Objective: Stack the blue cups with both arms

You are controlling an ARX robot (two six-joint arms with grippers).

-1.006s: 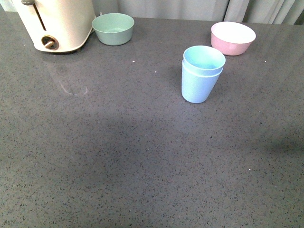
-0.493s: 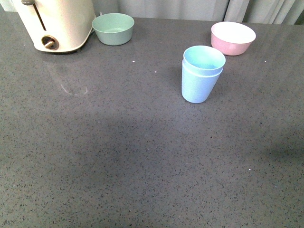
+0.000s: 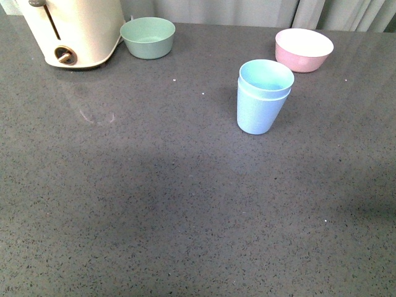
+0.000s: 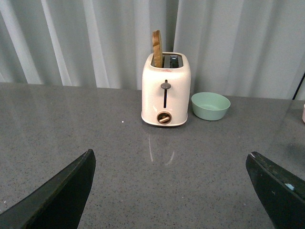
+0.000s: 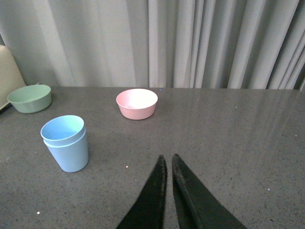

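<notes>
The two light blue cups (image 3: 263,96) stand nested one inside the other, upright on the grey table, right of centre in the front view. They also show in the right wrist view (image 5: 66,142). Neither arm shows in the front view. My left gripper (image 4: 170,160) is open and empty, its black fingers wide apart above bare table, facing the toaster. My right gripper (image 5: 168,161) is shut and empty, its tips close together above the table, well apart from the cups.
A cream toaster (image 3: 71,31) with a slice in it stands at the back left, also in the left wrist view (image 4: 166,90). A green bowl (image 3: 147,37) sits beside it. A pink bowl (image 3: 303,49) sits behind the cups. Grey curtains hang behind.
</notes>
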